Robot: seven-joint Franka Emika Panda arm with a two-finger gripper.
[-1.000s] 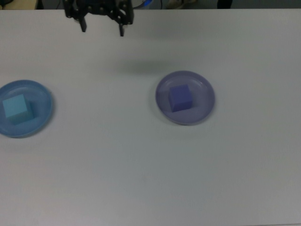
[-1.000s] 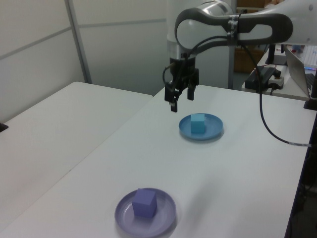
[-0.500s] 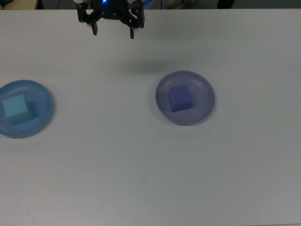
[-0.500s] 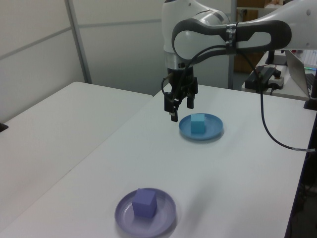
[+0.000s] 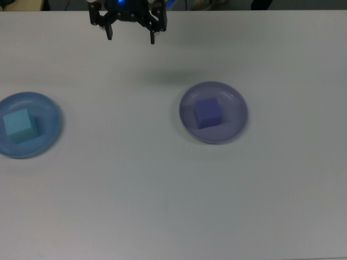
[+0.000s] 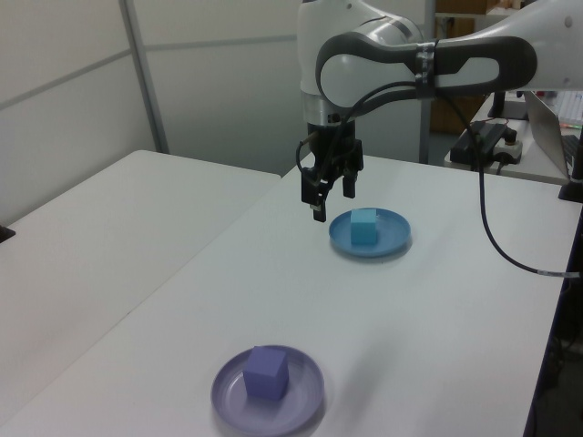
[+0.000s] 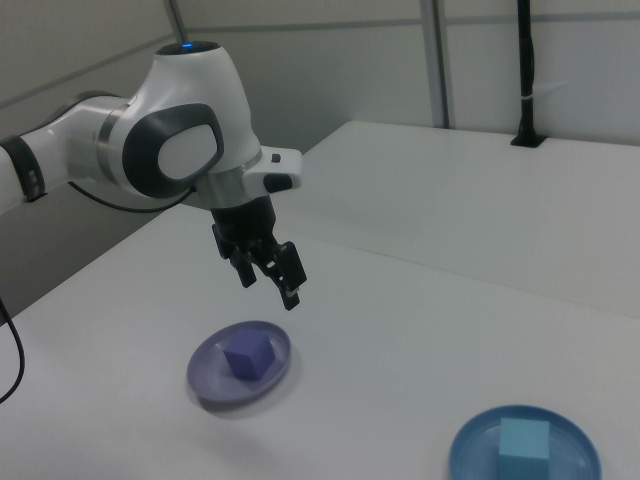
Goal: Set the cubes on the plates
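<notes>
Gripper [image 6: 326, 200] hangs spread and empty above table [image 6: 437, 319], height only side views show, cubes on plates

The white arm [image 6: 428, 55] reaches in horizontally, bends at the wrist and points the black gripper [image 6: 326, 198] straight down. The two fingers [image 5: 109, 33] are spread apart, holding nothing (clearest in the top view), hanging in the air.
</notes>
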